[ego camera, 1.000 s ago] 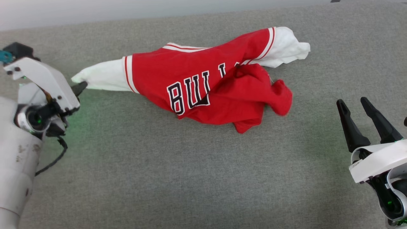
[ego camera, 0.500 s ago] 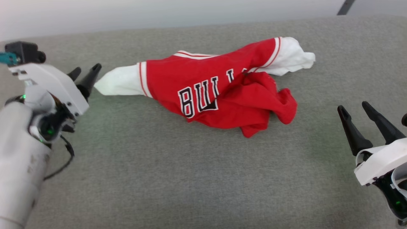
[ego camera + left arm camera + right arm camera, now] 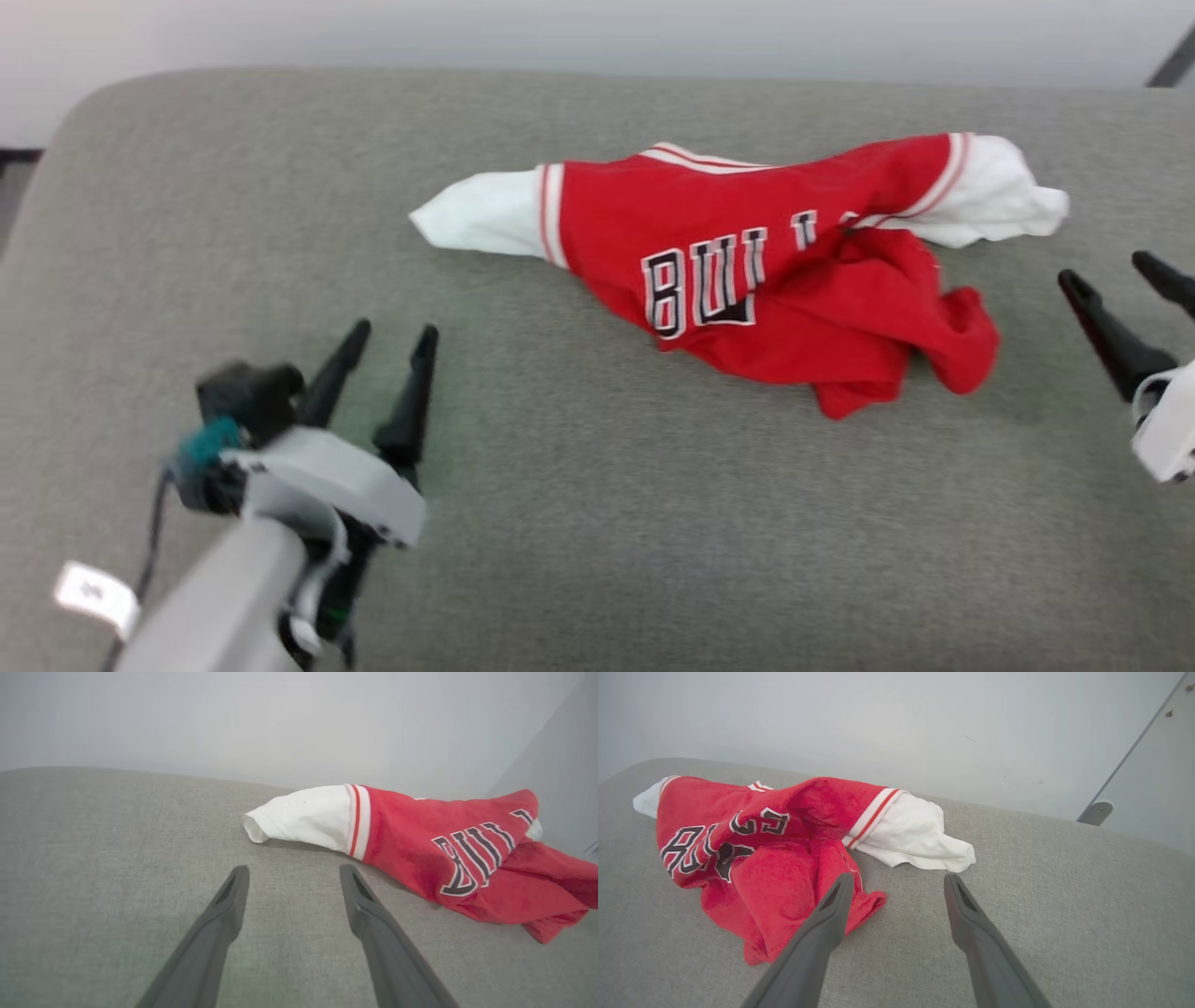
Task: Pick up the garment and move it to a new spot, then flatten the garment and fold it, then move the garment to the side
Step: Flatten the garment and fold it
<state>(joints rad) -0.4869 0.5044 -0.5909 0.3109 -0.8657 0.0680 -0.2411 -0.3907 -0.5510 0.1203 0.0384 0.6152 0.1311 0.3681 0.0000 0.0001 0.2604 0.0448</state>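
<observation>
The garment (image 3: 747, 271), a red shirt with white sleeves and black block lettering, lies crumpled on the grey cushion, its lower part bunched up at the right. One white sleeve (image 3: 303, 814) points left and the other (image 3: 915, 835) points right. My left gripper (image 3: 394, 329) is open above the cushion, nearer than the left sleeve and well apart from it; in the left wrist view its open fingers (image 3: 294, 869) hold nothing. My right gripper (image 3: 1106, 268) is open at the right edge, close to the bunched red fabric (image 3: 761, 858), with nothing between its fingers (image 3: 899, 877).
The grey fabric surface (image 3: 597, 523) stretches wide in front of the shirt. Its rounded left corner (image 3: 56, 131) and far edge meet a pale wall. A dark pole (image 3: 1172, 61) slants at the upper right, with a grey bracket (image 3: 1094, 812) at its foot.
My left gripper let go of the left white sleeve and drew back toward the near side, open. The head camera turned, shifting the whole picture to the right.
</observation>
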